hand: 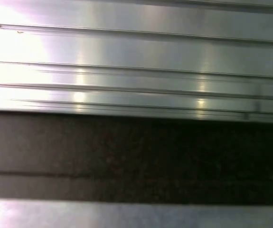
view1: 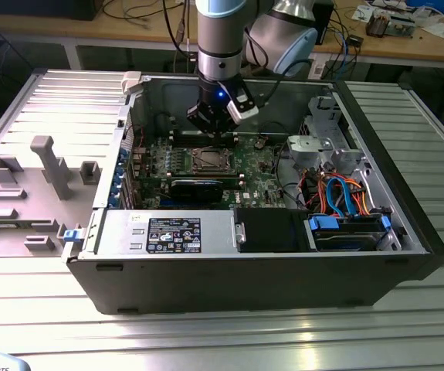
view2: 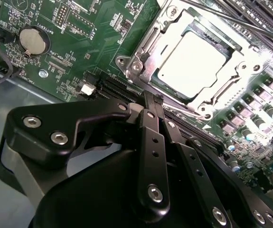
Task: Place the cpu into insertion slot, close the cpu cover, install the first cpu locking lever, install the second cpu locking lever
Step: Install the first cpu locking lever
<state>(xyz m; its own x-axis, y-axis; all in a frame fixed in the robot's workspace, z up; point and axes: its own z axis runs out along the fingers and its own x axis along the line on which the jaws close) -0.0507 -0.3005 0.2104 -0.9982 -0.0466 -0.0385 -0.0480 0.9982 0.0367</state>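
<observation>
The cpu point(view2: 189, 61) sits in the insertion slot point(view2: 141, 47) with the cpu cover point(view2: 193, 102) lying flat around it. Your tool point(view2: 153, 102) is clenched, fingers pressed together and grasping nothing, its tip just beside the socket edge. When working a locking lever, keep the tip low and clear of the green motherboard point(view2: 98, 42).

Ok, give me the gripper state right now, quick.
Gripper: shut, holding nothing, poised beside the cpu cover, which is down over the cpu.
</observation>
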